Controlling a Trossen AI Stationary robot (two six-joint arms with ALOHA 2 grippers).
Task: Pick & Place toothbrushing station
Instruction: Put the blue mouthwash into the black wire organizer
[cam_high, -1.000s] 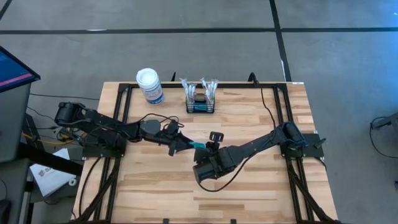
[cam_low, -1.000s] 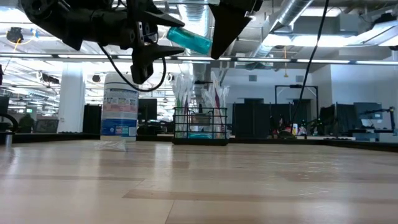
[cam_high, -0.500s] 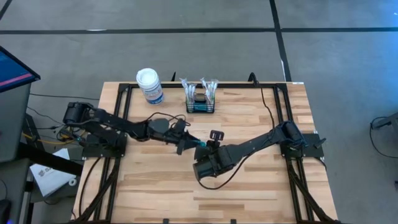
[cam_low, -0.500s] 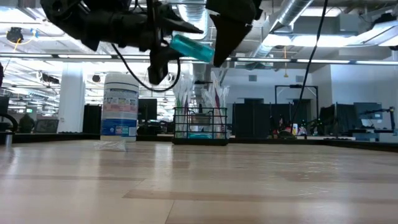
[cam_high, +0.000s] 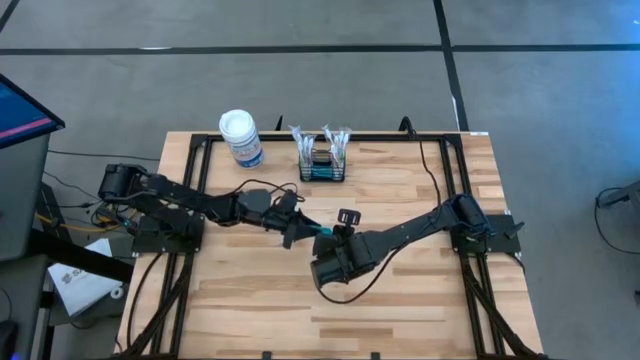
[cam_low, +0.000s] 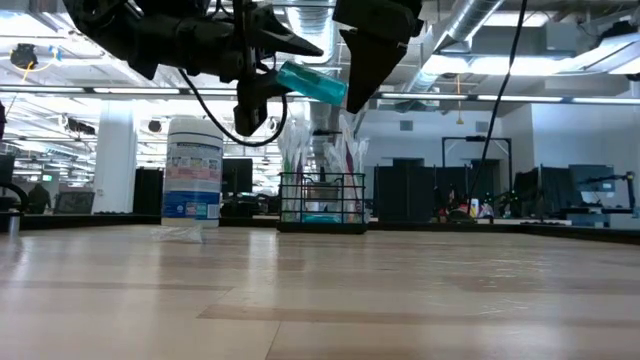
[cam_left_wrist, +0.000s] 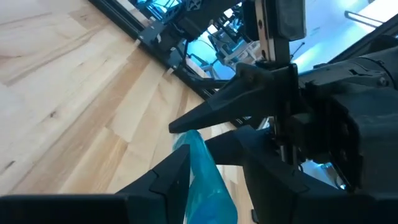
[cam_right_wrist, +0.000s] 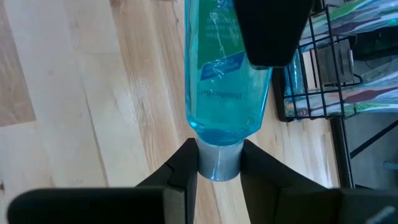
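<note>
A small clear-blue bottle (cam_low: 312, 82) with a grey cap hangs high above the middle of the table (cam_high: 400, 300), between my two grippers. My right gripper (cam_high: 333, 238) is shut on its cap end. My left gripper (cam_high: 302, 228) reaches in from the left and is part open around the other end. The toothbrushing station, a black wire basket (cam_high: 323, 160) with upright packets, stands on its base at the table's far edge, well beyond both grippers. My left gripper has the bottle's blue body (cam_left_wrist: 200, 168) between its two fingers, at the end away from the cap. It comes almost level from the table's left, fingers lying along the bottle. The bottle is clear of the table. My right gripper pinches the grey cap (cam_right_wrist: 219, 163) between its two fingertips, one on each side. It slants down from the table's right. The bottle sticks out beyond the fingers, nearly level, with the cap end a little lower.
A white-lidded round canister (cam_high: 241, 138) with a blue label stands left of the basket at the far edge. Black frame rails (cam_high: 190, 200) run along the table's left, right and far sides. Bare wood lies near the front edge.
My left gripper has moved toward the table's right, up to the bottle, and its fingers now lie over the bottle's free end. The right gripper and the bottle have stayed almost where they were.
</note>
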